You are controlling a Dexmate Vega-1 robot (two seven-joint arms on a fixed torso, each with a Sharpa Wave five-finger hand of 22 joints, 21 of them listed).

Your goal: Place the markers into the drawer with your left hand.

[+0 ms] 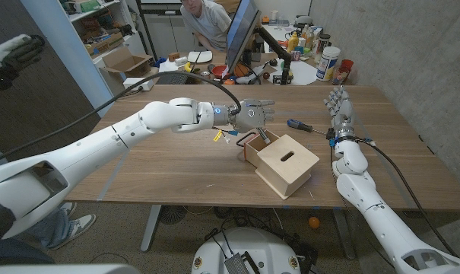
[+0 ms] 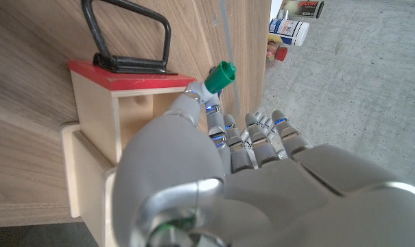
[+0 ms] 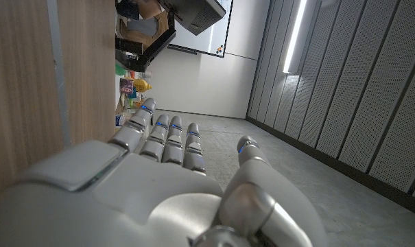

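Nearest us, a small wooden box (image 1: 287, 164) sits on the wooden surface (image 1: 176, 167), a slot in its top and its drawer (image 1: 254, 148) pulled open toward the far side, which we judge leaves it ready to take markers.

Over the open drawer hangs our left hand (image 1: 254, 116), arm reaching across from the near left. Its fingers (image 2: 252, 140) are gathered, pinching a marker with a green cap (image 2: 219, 75) between thumb and finger; the wrist view shows the cap poking past the fingertips beside the box's side. In the head view a slim pale stick (image 1: 262, 135) slants down from the hand into the drawer mouth; we take it for the same marker, tilted to slide in. Small yellow and white bits (image 1: 223, 135) hang from our left wrist; we cannot tell what they are.

On the right, our right hand (image 1: 340, 106) stands upright near the surface's edge, fingers straight, close side by side, holding nothing; we judge it parked out of the way.

Between the hands lies a screwdriver (image 1: 304, 126) with a blue handle.

Farther back: a monitor (image 1: 241, 34), bottles (image 1: 328, 62), and a person leaning in.
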